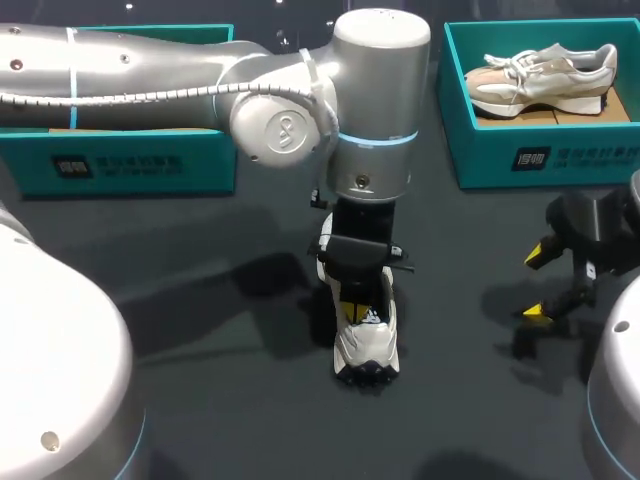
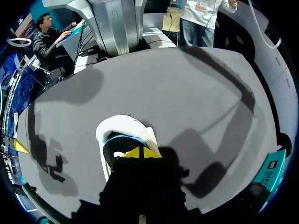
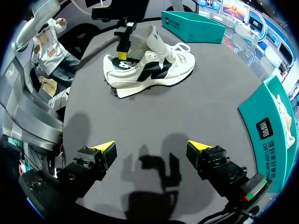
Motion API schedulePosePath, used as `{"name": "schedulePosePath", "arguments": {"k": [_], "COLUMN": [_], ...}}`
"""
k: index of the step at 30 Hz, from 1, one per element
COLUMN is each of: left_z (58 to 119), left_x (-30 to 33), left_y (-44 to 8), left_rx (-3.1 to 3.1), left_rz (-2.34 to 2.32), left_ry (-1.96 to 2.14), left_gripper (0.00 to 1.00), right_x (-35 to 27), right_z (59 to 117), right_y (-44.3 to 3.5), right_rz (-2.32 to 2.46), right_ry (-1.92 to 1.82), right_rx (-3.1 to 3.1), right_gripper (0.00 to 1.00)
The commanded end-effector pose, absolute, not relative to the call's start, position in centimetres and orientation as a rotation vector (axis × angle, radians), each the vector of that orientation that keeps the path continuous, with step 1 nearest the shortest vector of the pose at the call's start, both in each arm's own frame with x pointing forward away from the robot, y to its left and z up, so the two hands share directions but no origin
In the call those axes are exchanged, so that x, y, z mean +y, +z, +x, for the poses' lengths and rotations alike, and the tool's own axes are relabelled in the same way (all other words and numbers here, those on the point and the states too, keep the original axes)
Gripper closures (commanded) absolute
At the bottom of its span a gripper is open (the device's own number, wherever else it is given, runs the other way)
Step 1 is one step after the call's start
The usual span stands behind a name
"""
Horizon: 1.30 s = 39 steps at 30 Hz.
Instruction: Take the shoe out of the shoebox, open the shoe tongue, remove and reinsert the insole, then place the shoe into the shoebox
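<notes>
The right jaws hang low over the dark worktop [image 1: 200, 330], well off to the right of the shoe [image 1: 367, 345]. They are wide open and hold nothing. Their two yellow tips [image 3: 105, 147] stand far apart, with only bare worktop between them.

The shoe is out of its box and stands on its sole in the middle of the worktop. Its long way runs from near to far: the heel is on the near side, and the toe is on the far side under the left arm [image 1: 380, 120]. So the shoe lies side-on ahead of the right jaws.

The left jaws are right at the shoe. They point steeply down into its mouth at the heel end, over the dark insole [image 3: 124, 64]. I cannot tell if they pinch the insole or just poke in — the arm's own dark body hides that. I think the insole step is in hand. The left arm is much the nearer one for it.

The right wrist view shows the shoe's whole side, with its laces [image 3: 180, 46] and its tongue [image 3: 156, 37] standing up. The head view hides these under the left arm. The left wrist view and the head view look down into the shoe's mouth.

Far right of the shoe is a teal shoebox [image 1: 480, 150] with a second shoe [image 1: 540, 75] in it. Far left of the shoe is another teal box [image 1: 215, 150].
</notes>
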<state>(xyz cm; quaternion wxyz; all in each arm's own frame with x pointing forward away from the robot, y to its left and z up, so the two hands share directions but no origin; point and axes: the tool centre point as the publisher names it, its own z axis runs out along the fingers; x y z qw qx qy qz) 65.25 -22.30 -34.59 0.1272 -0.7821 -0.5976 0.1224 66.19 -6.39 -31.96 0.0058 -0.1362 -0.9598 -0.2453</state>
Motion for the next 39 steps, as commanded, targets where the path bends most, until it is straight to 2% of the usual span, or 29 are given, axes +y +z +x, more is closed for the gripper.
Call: {"name": "schedulePosePath", "arguments": {"k": [1, 7, 21, 31, 39], "left_z": [65.1, 64.6, 65.4, 64.7, 64.5], "left_x": [-22.5, -22.3, -23.2, -23.5, -23.0], "left_y": [-35.0, -33.6, -38.7, -34.8, -36.4], "left_rx": [-1.752, -1.772, -1.799, -1.884, -1.884], "left_rz": [-2.280, -2.318, -2.185, -2.270, -2.205], "left_ry": [0.353, 0.305, 0.301, 0.204, 0.132], "left_gripper": [1.00, 1.00, 1.00, 1.00, 1.00], "right_x": [-6.4, -6.4, -6.4, -6.4, -6.4], "right_z": [66.0, 66.0, 66.0, 66.0, 66.0], "right_y": [-31.9, -31.9, -31.9, -31.9, -31.9], "right_rz": [-0.428, -0.428, -0.428, -0.428, -0.428], "right_ry": [-0.766, -0.766, -0.766, -0.766, -0.766], "right_rx": [-3.008, -3.008, -3.008, -3.008, -3.008], "right_gripper": [0.00, 0.00, 0.00, 0.00, 0.00]}}
